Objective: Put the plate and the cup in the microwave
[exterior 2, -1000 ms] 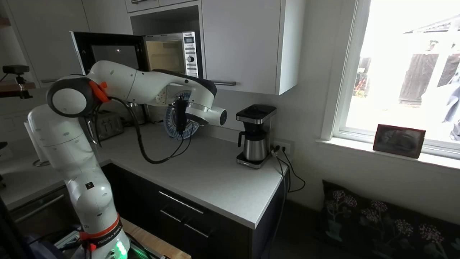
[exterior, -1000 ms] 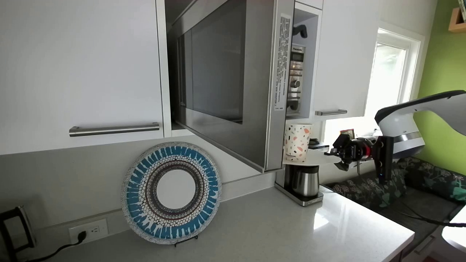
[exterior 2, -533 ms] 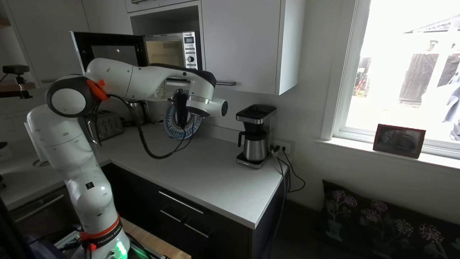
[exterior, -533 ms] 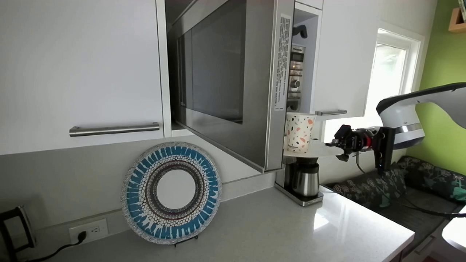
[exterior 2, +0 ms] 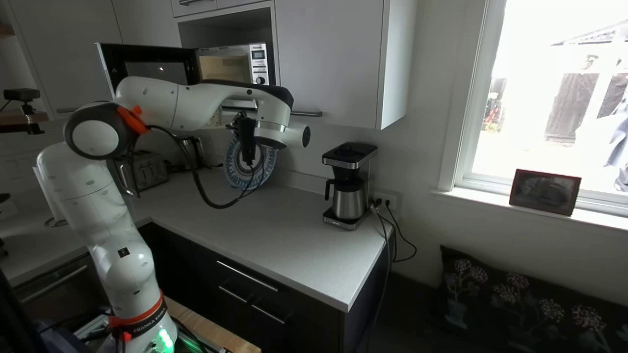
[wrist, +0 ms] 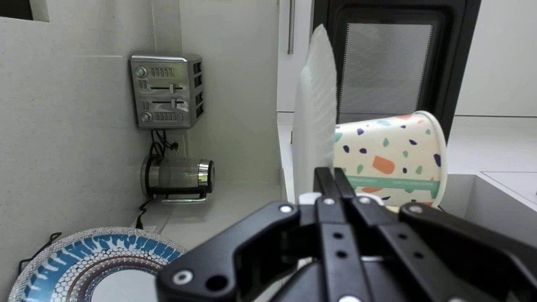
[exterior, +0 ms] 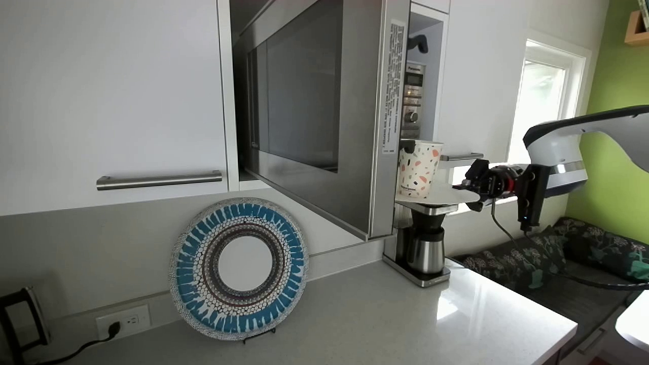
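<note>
The likeliest trouble is a tip. The hand (wrist: 334, 172) is closed on the rim of a thin white plate (wrist: 315, 105), at one spot only, and the speckled cup (exterior: 421, 170) stands on that plate at about ten o'clock from the hand in an exterior view. With the cup's weight out beyond the pinch, the plate could sag or pivot in the grip, and the cup would slide or topple toward the counter (exterior 2: 274, 235). A jerky start or stop would probably be enough.

A snag comes next. The microwave (exterior 2: 228, 71) stands open at twelve o'clock from the hand in an exterior view, so more lift seems called for; going in too low would drive the plate into its lower edge. Its door (exterior: 304, 101), swung out at ten o'clock from the hand, could also catch the cup: a black latch hook (exterior: 407, 146) overlaps the cup's rim, though whether they touch is hard to judge from that angle.

The arm (exterior 2: 196, 105) has its forearm nearly level, running toward three o'clock, with the wrist dropping at its end. In an exterior view the hand (exterior: 455, 187) points level toward nine o'clock, holding the plate roughly flat.
</note>
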`<state>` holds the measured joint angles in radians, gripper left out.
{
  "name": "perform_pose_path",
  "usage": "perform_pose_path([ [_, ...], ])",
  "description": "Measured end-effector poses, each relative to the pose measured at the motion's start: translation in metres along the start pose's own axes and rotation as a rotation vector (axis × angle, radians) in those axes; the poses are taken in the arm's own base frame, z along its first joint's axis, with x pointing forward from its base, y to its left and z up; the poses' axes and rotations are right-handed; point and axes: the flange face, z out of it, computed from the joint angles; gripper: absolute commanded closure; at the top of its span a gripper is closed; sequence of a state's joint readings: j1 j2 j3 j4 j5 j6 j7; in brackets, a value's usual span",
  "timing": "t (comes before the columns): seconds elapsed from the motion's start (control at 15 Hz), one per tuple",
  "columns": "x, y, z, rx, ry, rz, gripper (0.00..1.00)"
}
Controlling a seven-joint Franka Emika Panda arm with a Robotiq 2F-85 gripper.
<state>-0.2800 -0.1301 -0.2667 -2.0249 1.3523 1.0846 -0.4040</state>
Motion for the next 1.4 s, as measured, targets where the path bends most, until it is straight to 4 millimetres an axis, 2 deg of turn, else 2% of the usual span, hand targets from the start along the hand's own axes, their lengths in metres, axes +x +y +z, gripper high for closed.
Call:
perform_pose_path([
  [0.87, 0.012, -0.034, 0.026, 0.013, -0.06, 0.06, 0.99],
  [1.4, 0.014, -0.035, 0.026, 0.011, -0.061, 0.063, 1.0],
])
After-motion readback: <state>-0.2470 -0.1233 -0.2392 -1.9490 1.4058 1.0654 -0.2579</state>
